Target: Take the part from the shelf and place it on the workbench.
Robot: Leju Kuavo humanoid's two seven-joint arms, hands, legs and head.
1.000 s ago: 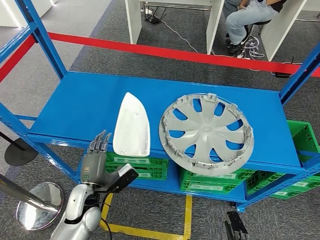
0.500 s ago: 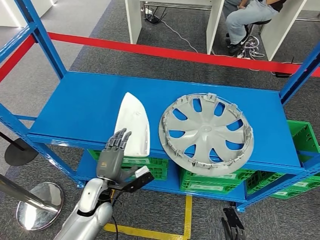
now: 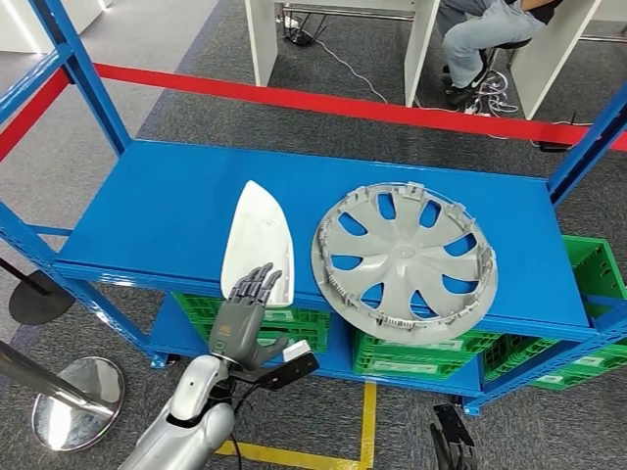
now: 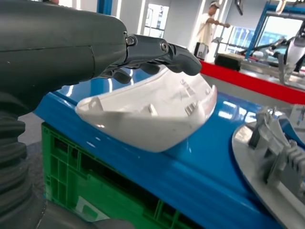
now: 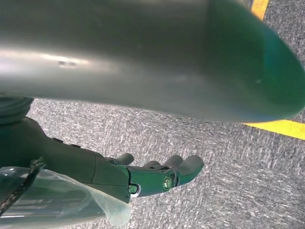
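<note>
**Left hand brought up to the white part at the shelf edge**

Since the earlier frames, the left hand [image 3: 244, 315] has been moved rightward and forward, to the near end of the white part [image 3: 258, 243]. Its fingers [image 4: 169, 51] are seen spread above the part's near end, nothing gripped. The right hand [image 5: 151, 176] is seen low over grey carpet, fingers loosely extended, empty. The part lies flat on the blue shelf [image 3: 163, 206], overhanging its front edge. A grey wheel cover [image 3: 404, 258] lies just beside it. Green crates [image 3: 414, 354] are stored below. Beyond, a seated person [image 3: 480, 34] is noted.
</note>
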